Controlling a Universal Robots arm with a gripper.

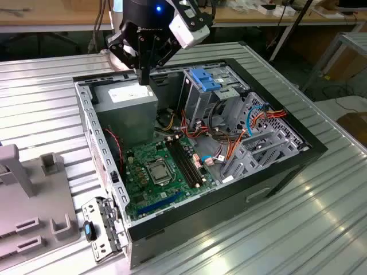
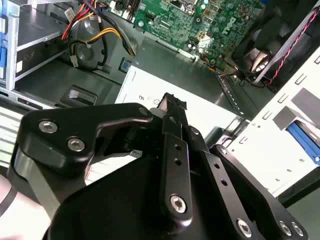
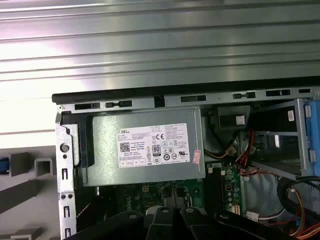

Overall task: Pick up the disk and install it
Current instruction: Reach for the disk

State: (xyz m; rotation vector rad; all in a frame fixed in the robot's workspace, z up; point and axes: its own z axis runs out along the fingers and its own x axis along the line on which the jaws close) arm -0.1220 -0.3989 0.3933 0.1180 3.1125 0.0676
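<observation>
The ribbed metal bench (image 1: 298, 229) carries an open black computer case (image 1: 275, 172). The black claw (image 1: 144, 77) hangs closed and empty over the grey power-supply box with a white label (image 1: 129, 106), toward the bench's far edge. To reach well, I'd say, it should clear the case wall and cables before opening wide. The disk (image 3: 3, 166) I take to be the bright blue plastic sliver outside the case, beside the grey slotted fixture (image 3: 30, 165) — its metal face is hidden.

Black claw (image 1: 143, 77) w/ silver screws (image 2: 76, 144), white cam block (image 1: 189, 26), blue LED (image 1: 157, 8) on black wrist (image 1: 140, 20).
</observation>
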